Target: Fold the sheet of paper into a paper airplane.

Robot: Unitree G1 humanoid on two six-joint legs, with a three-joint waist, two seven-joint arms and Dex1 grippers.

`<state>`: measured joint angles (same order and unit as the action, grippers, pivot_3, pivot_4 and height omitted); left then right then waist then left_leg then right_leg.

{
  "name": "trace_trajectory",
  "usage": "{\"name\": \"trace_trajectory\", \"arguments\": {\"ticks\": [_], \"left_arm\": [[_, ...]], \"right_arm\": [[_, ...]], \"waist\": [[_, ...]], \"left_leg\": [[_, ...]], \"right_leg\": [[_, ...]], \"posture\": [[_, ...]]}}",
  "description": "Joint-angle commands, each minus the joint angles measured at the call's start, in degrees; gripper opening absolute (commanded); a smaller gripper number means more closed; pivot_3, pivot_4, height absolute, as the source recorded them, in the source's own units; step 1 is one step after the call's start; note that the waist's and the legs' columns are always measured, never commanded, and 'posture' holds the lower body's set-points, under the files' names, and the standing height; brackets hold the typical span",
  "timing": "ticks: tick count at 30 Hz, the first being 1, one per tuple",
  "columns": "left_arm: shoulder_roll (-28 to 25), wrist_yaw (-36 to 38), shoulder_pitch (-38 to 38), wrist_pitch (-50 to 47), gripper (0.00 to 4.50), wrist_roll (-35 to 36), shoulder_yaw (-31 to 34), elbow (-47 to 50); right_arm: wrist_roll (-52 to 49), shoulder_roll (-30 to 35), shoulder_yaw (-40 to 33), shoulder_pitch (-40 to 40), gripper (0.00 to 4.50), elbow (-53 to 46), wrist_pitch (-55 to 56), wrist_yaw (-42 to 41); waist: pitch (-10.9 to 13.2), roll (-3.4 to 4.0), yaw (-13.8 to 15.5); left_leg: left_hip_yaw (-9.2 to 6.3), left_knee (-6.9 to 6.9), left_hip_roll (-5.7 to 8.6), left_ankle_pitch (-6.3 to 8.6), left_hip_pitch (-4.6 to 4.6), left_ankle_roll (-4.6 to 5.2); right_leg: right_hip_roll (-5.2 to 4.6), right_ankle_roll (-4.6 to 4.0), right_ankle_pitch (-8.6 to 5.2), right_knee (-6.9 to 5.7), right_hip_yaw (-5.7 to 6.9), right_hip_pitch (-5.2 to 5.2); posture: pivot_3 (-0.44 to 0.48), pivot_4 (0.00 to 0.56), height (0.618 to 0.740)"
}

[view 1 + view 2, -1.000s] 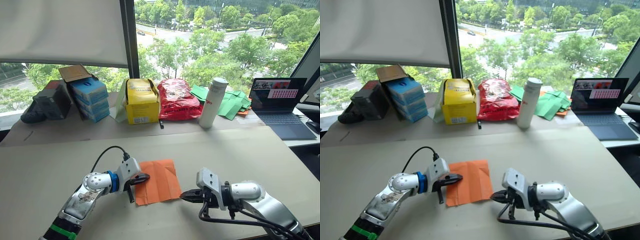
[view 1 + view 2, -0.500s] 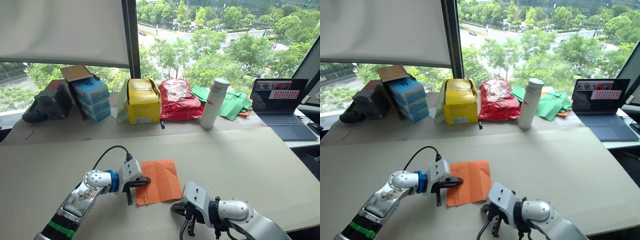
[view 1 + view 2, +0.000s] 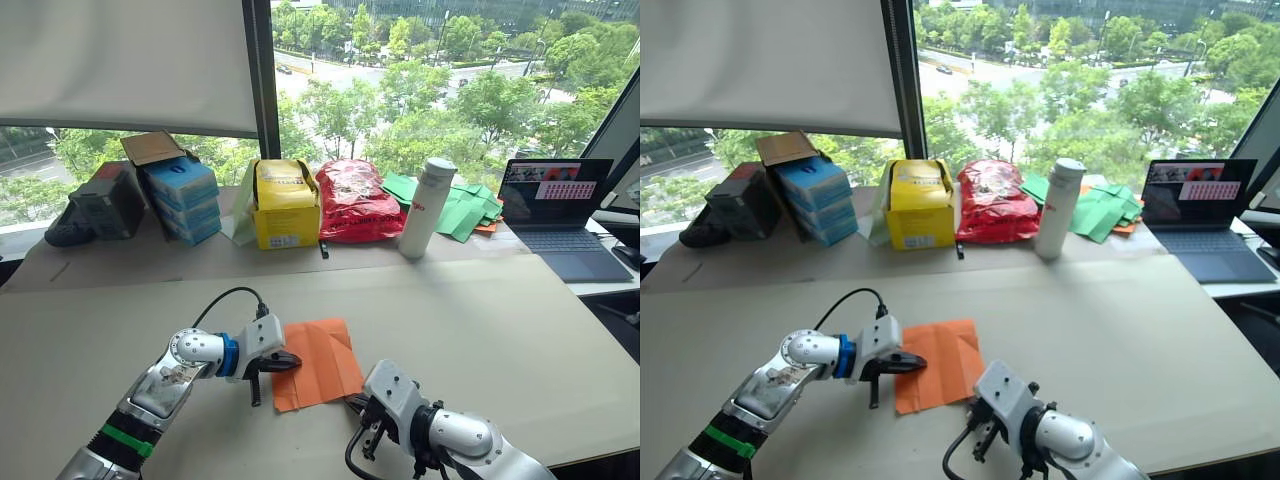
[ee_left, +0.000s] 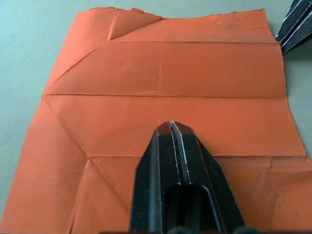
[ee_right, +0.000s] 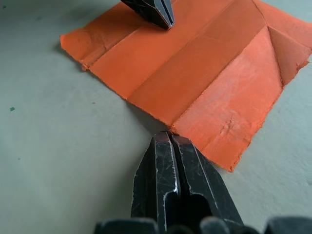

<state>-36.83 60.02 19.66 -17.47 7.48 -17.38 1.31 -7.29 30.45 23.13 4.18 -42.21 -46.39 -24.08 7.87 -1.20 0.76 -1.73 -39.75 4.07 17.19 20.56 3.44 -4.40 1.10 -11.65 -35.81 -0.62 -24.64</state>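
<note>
The thin bright orange sheet of paper (image 3: 316, 362), marked with straight crease lines and diagonal corner creases, lies flat and unfolded on the pale grey-beige tabletop (image 3: 480, 310), near the robot's edge of it. The left gripper (image 3: 291, 361) reaches in from the sheet's left side; its two black fingers (image 4: 178, 165) are pressed together, and their tips rest on the paper some way in from its left edge, close to one of the long creases. The right gripper (image 5: 170, 138) comes in low from the near right, its fingers (image 5: 187, 168) likewise closed against each other with nothing between them, and their tips sit right at the near edge of the sheet where a crease meets the border, touching or almost touching it.
</note>
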Motion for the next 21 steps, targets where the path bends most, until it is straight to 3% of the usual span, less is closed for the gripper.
{"name": "trace_trajectory", "arguments": {"ticks": [1, 9, 21], "left_arm": [[-1.64, -1.38, 0.65, 0.37, 0.0, -6.41, -2.79, -7.26], [0.09, -4.17, 3.46, 1.43, 0.0, -9.62, -4.36, -12.21], [-0.29, -4.04, 2.37, 2.25, 0.0, -9.9, -4.27, -12.44]], "right_arm": [[1.22, -1.47, -2.0, 1.25, 0.05, -0.12, 0.06, 2.84], [1.21, -3.04, -4.44, 1.27, 0.05, 1.24, 2.57, 4.0], [-5.08, -15.13, -11.58, 1.44, 0.05, 6.43, 10.62, 4.88]], "waist": [[0.0, 0.01, 0.0], [-0.09, 0.02, -0.08], [-0.2, 0.16, -0.23]], "left_leg": [[0.0, 0.03, 0.0, 0.01, -0.16, 0.02], [0.0, 0.02, 0.0, 0.06, -0.43, 0.1], [0.0, 0.05, -0.01, 0.07, -0.45, 0.11]], "right_leg": [[0.0, 0.02, -0.02, 0.03, 0.01, 0.19], [0.0, 0.2, -0.13, 0.03, 0.0, 0.44], [0.01, 0.19, -0.13, 0.01, -0.05, 0.43]], "posture": [[0.0, 0.15, 0.74], [0.0, 0.15, 0.74], [0.0, 0.15, 0.74]]}}
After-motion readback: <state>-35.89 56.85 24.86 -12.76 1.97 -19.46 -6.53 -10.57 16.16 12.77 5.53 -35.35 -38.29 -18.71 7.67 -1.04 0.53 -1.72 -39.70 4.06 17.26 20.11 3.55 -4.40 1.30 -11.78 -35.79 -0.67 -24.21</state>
